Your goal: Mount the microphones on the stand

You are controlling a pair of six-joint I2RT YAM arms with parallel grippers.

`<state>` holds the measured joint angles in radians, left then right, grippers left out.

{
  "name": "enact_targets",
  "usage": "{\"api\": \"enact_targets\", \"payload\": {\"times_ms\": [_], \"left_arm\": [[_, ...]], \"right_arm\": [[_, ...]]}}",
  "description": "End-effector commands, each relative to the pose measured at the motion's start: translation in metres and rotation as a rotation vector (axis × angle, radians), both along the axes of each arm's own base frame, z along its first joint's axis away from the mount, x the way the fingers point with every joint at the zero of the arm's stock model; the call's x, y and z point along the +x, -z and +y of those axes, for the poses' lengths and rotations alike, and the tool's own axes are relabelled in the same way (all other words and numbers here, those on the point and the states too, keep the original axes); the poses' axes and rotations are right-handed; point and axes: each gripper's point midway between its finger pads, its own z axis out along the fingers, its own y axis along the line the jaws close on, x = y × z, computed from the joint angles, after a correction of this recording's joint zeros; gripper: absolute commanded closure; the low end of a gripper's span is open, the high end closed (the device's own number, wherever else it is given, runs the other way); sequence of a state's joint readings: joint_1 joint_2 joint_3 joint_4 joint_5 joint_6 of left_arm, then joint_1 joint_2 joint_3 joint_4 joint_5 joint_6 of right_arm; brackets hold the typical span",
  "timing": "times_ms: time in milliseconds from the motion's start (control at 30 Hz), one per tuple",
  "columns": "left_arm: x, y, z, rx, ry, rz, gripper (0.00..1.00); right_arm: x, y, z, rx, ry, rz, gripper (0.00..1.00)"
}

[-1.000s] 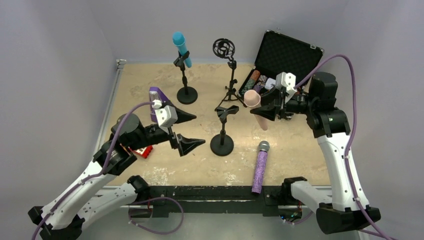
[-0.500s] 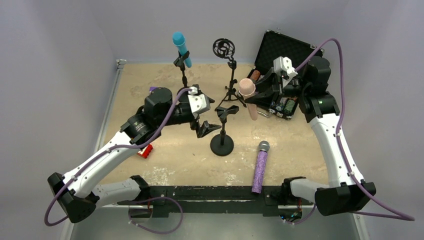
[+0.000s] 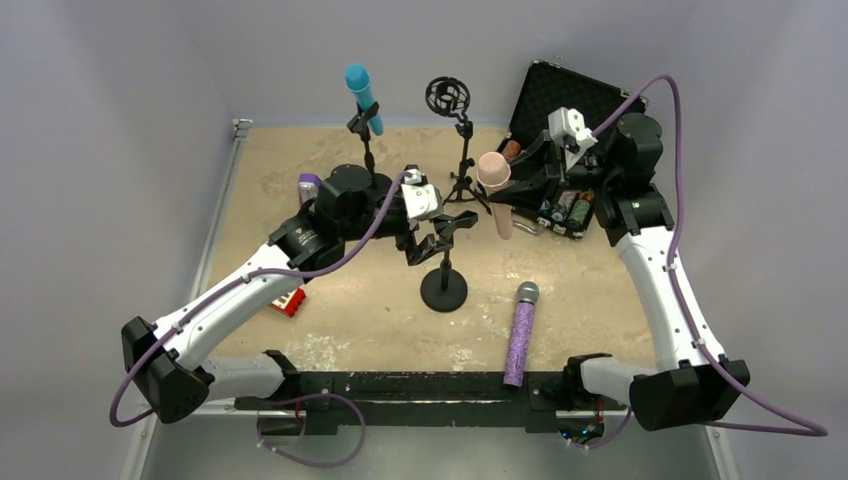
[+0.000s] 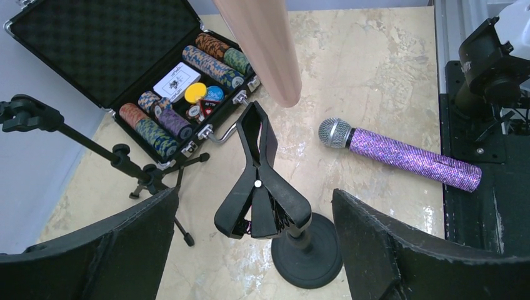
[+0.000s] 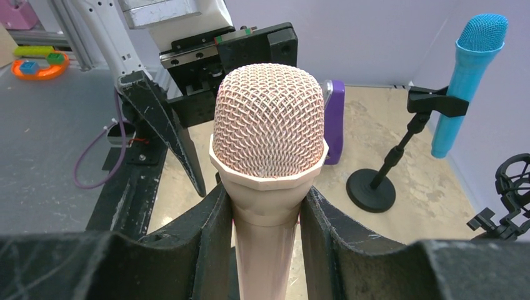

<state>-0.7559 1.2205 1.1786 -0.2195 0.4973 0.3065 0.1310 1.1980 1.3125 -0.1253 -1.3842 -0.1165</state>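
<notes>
Now, centre frame, the right gripper (image 5: 265,215) is clamping the peach-pink microphone (image 5: 269,125) while the left gripper (image 4: 253,199), jaws wide apart, is hovering near the stand clip (image 4: 257,156).

Centre stand (image 3: 444,288) mid table (image 3: 590,290); left hand (image 3: 425,240) just left of its clip. Held microphone (image 3: 493,170) in right hand (image 3: 510,208), just right of clip. Lying microphone (image 3: 520,335) on table, near right. Clipped microphone (image 3: 363,98) on far-left stand (image 3: 366,150). Chip case (image 3: 570,100) far right.
</notes>
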Motion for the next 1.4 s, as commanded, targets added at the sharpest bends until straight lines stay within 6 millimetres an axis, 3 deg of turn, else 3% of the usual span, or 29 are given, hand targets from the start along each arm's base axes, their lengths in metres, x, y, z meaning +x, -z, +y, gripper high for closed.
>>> {"api": "enact_targets", "payload": {"times_ms": [0,167,333,400,533,767,1100,1367], "left_arm": [[0.003,-0.022,-0.011,-0.064,0.013,-0.048,0.06],[0.007,-0.016,-0.015,-0.069,-0.006,-0.004,0.17],[0.007,-0.005,-0.016,-0.054,-0.019,0.057,0.41],[0.007,-0.004,-0.017,-0.054,-0.023,0.073,0.56],[0.008,-0.003,-0.017,-0.061,-0.042,0.110,0.99],[0.000,-0.006,-0.018,-0.109,-0.039,0.185,1.00],[-0.014,-0.007,-0.018,-0.191,-0.022,0.259,1.00],[-0.008,-0.013,-0.011,-0.263,-0.093,0.261,1.00]], "right_arm": [[-0.005,-0.007,0.003,0.016,-0.039,-0.026,1.00],[-0.006,-0.008,0.009,0.016,-0.062,-0.022,1.00],[0.000,-0.007,0.014,0.018,-0.073,-0.029,1.00],[0.000,-0.006,0.016,0.018,-0.081,-0.029,1.00],[-0.006,-0.002,0.020,0.016,-0.106,-0.039,1.00],[-0.015,0.013,0.021,0.017,-0.141,-0.039,1.00],[-0.013,0.029,0.041,0.086,-0.169,-0.006,1.00],[-0.018,0.038,0.037,0.173,-0.096,0.064,1.00]]}}
